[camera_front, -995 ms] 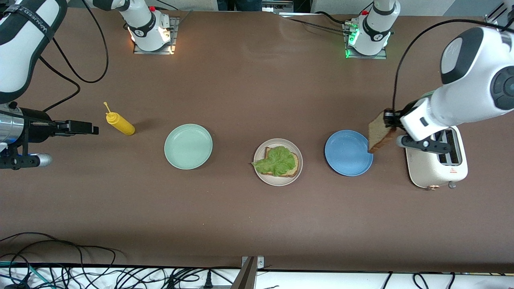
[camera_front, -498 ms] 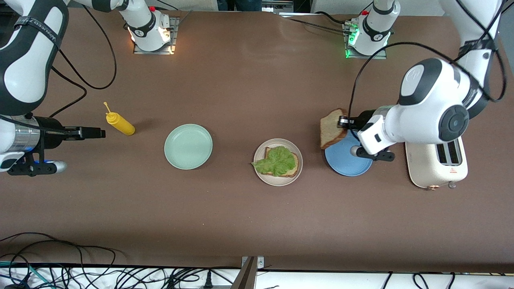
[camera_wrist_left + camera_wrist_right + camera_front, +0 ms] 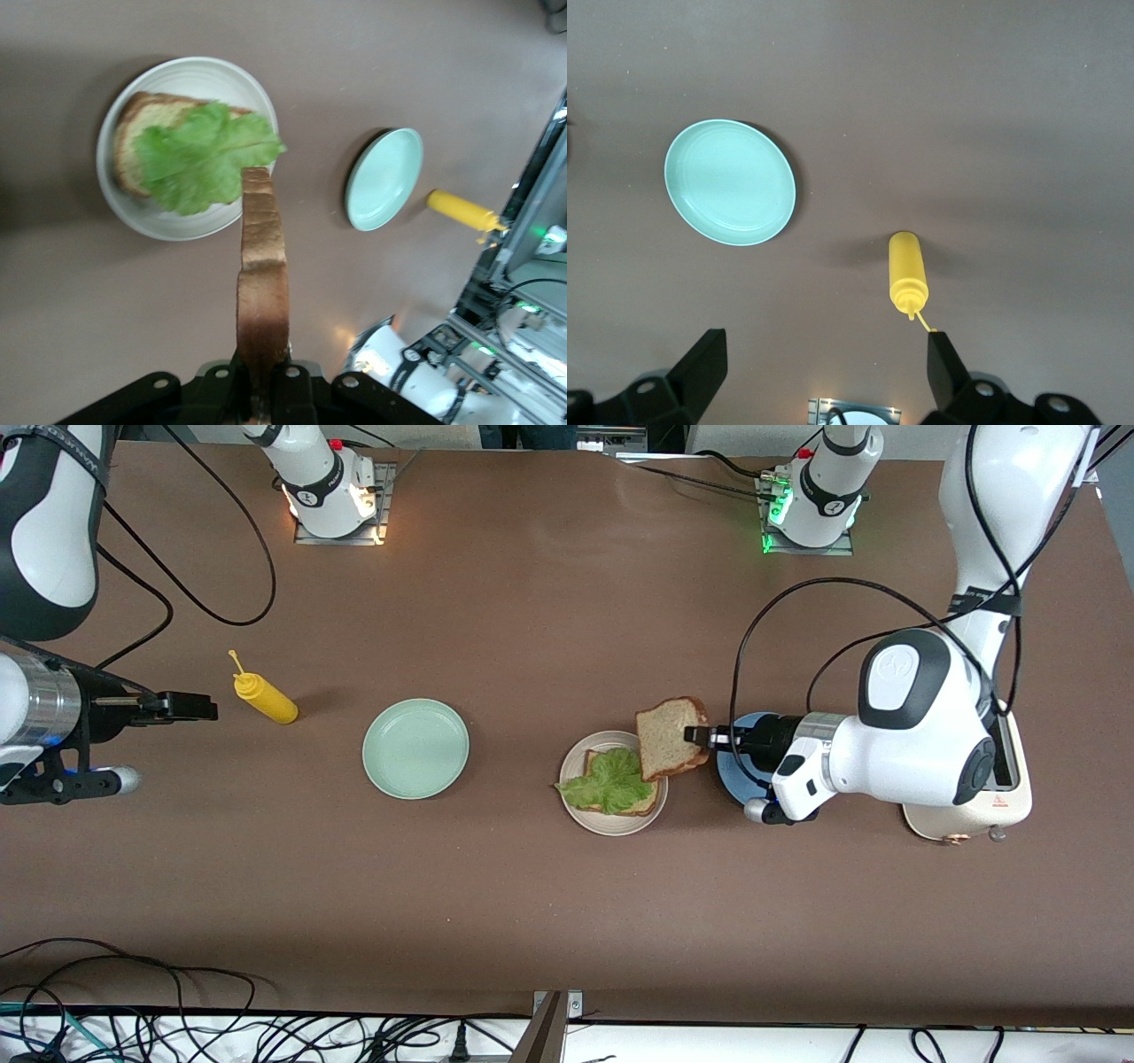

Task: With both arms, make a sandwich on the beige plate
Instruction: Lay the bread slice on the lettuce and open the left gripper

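The beige plate point(image 3: 611, 828) holds a bread slice point(image 3: 654, 802) with a ruffled green lettuce leaf point(image 3: 609, 781) on top. My left gripper point(image 3: 700, 735) is shut on the crust edge of a second bread slice point(image 3: 669, 737), which hangs tilted over the plate's rim on the side toward the left arm's end. In the left wrist view this slice point(image 3: 262, 266) stands edge-on from the gripper point(image 3: 262, 390), above the lettuce point(image 3: 199, 155) and the plate point(image 3: 177, 232). My right gripper point(image 3: 199, 707) waits open and empty over the right arm's end of the table; its wrist view shows the gripper point(image 3: 824, 367) with nothing between its fingers.
A mint green plate point(image 3: 415, 747) lies between the beige plate and a yellow squeeze bottle point(image 3: 264, 698). A blue plate point(image 3: 735, 778) lies partly hidden under the left arm. A cream toaster point(image 3: 966, 822) stands at the left arm's end.
The left arm has carried the bread slice from beside the toaster, over the blue plate, to the beige plate's rim. The right gripper has only shifted slightly.
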